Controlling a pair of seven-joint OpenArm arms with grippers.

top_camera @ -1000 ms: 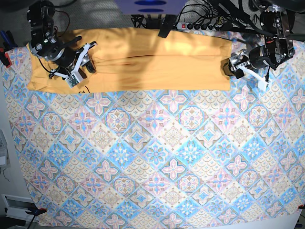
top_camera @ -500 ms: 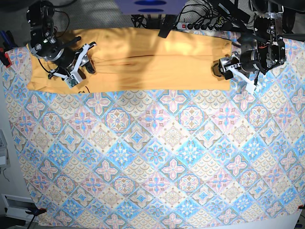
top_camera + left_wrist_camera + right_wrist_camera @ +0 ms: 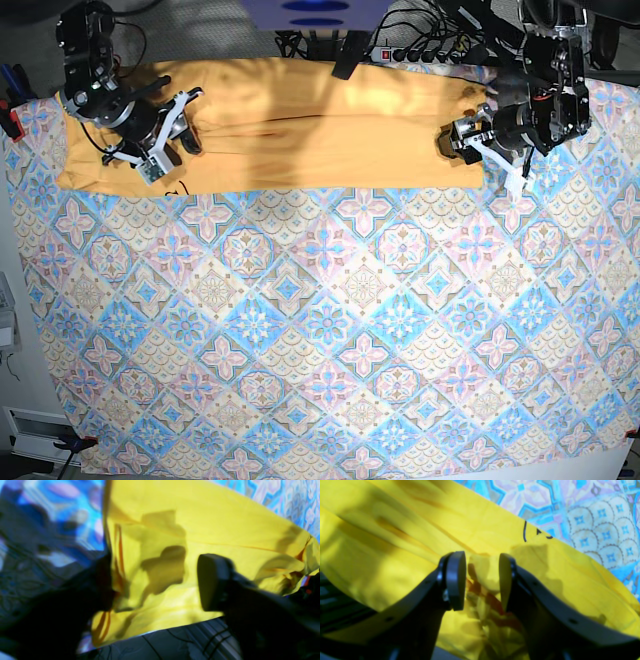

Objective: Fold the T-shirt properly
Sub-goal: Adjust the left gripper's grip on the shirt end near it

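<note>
T-shirt [image 3: 300, 125] fabric lies bunched between both open tools' fingers, ungripped.

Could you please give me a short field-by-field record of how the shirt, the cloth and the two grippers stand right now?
garment: T-shirt, yellow-orange, folded into a long band along the far edge of the patterned cloth
lettering: a little black script shows at the band's near edge
left gripper: at one end of the band, jaws apart, straddling the fabric edge, no grip visible
right gripper: at the other end, jaws apart with bunched fabric between them
near part of cloth: no garment on it
</note>
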